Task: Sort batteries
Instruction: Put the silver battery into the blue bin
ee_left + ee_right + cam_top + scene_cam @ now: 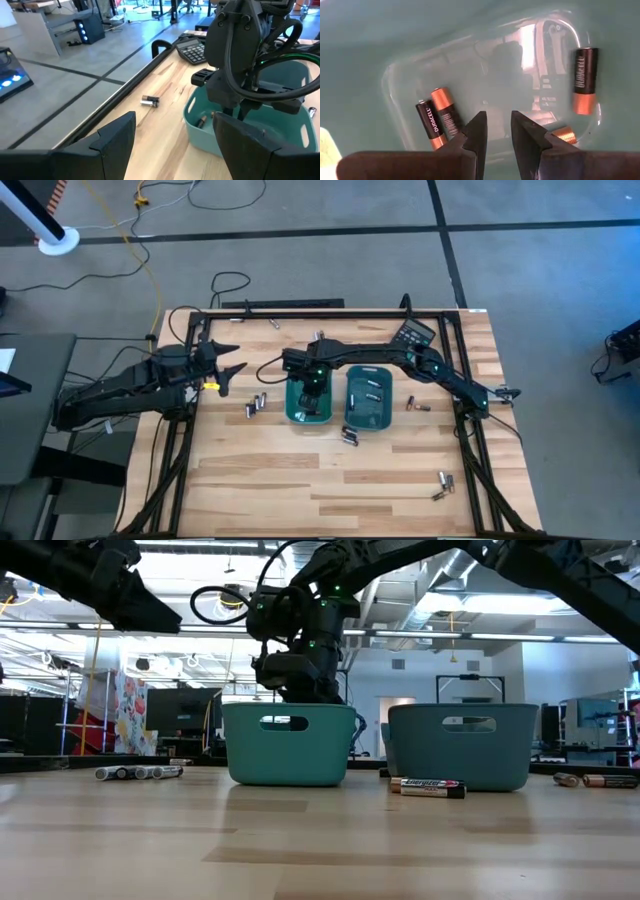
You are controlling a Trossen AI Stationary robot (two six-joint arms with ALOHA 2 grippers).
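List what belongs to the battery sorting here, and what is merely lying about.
Job: batteries, left teal tray, right teal tray, right gripper inside the left tray.
Lying about: calculator, floor cables; left gripper waits.

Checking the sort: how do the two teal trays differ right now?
The left tray has the right gripper lowered inside it; the right tray has none. In the low view, a black battery lies before the right tray only. Both are teal, with handle slots, and hold batteries.
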